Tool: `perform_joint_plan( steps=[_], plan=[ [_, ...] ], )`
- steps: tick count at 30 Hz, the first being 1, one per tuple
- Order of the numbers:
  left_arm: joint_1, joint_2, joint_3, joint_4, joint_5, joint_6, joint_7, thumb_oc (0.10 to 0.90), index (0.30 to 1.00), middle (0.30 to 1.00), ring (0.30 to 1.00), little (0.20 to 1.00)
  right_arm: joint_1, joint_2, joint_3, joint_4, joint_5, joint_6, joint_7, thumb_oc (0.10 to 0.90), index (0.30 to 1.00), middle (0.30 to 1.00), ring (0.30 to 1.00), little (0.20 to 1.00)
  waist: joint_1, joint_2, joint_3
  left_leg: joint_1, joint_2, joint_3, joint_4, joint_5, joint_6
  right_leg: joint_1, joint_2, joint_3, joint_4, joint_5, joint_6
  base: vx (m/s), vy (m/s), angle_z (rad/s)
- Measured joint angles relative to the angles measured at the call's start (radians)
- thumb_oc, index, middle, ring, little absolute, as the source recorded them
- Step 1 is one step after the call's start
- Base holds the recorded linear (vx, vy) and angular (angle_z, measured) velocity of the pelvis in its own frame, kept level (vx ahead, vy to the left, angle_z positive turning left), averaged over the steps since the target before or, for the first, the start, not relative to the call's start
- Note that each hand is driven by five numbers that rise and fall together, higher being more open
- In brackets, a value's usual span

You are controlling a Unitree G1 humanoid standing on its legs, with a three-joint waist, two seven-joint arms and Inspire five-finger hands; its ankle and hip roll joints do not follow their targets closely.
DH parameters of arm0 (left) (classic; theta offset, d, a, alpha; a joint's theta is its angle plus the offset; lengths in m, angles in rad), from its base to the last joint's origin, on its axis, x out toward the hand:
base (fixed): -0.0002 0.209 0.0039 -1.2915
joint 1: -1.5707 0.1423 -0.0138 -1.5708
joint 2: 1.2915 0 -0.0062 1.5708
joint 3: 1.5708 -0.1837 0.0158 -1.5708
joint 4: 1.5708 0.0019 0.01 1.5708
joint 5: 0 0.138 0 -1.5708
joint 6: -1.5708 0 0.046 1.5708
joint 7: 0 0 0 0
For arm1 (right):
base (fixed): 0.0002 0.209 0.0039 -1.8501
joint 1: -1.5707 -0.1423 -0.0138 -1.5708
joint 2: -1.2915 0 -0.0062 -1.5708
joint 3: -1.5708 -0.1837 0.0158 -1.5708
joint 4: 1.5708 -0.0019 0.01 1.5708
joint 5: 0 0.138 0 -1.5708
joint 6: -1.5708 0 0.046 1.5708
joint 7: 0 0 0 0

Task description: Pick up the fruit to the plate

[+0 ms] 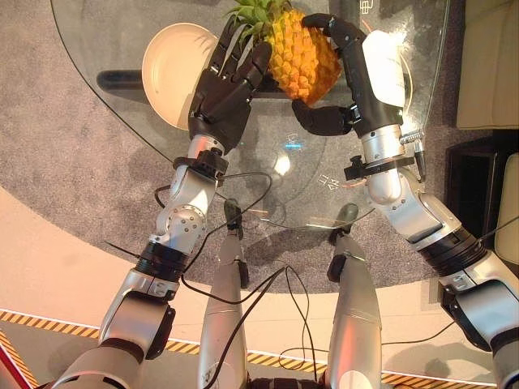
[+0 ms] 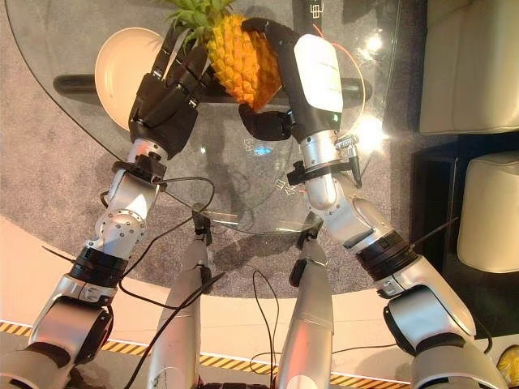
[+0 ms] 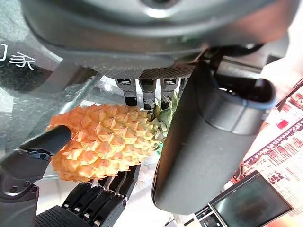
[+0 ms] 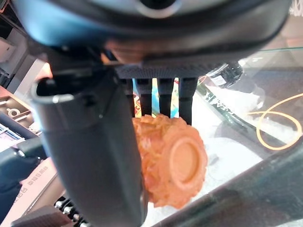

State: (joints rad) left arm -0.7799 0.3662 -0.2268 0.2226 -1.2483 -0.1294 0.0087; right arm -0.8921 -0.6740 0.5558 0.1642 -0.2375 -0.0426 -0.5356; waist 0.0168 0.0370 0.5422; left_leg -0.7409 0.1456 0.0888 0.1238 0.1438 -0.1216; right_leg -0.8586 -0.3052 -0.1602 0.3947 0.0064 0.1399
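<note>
We see the pineapple (image 1: 302, 55) held over the glass table (image 1: 340, 170) by the right hand. The right hand (image 1: 357, 73) curls its fingers and thumb around it; the left hand (image 1: 227, 81) is open by its leafy end. The plate (image 1: 170, 69) lies at nine o'clock of the fruit.

A pineapple (image 2: 243, 63) is held in the right hand above the glass desk (image 2: 340, 174). The right hand (image 2: 285, 77) curls round its right side, thumb under its base. The left hand (image 2: 166, 93) lies with straight fingers against its leafy end. A plate (image 2: 117, 65) sits just left of the left hand.
</note>
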Motion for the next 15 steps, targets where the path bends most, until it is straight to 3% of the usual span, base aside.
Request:
perform_joint_plan(
  steps=[15],
  plan=[
    [0.005, -0.001, 0.0, -0.008, -0.034, -0.037, 0.001, 0.8, 0.9, 0.9, 0.9, 0.9, -0.017, -0.002, 0.001, 0.0, -0.019, -0.008, 0.019, 0.1, 0.3, 0.3, 0.3, 0.2, 0.0, 0.0, 0.0, 0.0, -0.001, -0.001, 0.001, 0.001, 0.0, 0.001, -0.001, -0.001, 0.002, 0.0, 0.0, 0.0, 0.0, 0.0]
  ],
)
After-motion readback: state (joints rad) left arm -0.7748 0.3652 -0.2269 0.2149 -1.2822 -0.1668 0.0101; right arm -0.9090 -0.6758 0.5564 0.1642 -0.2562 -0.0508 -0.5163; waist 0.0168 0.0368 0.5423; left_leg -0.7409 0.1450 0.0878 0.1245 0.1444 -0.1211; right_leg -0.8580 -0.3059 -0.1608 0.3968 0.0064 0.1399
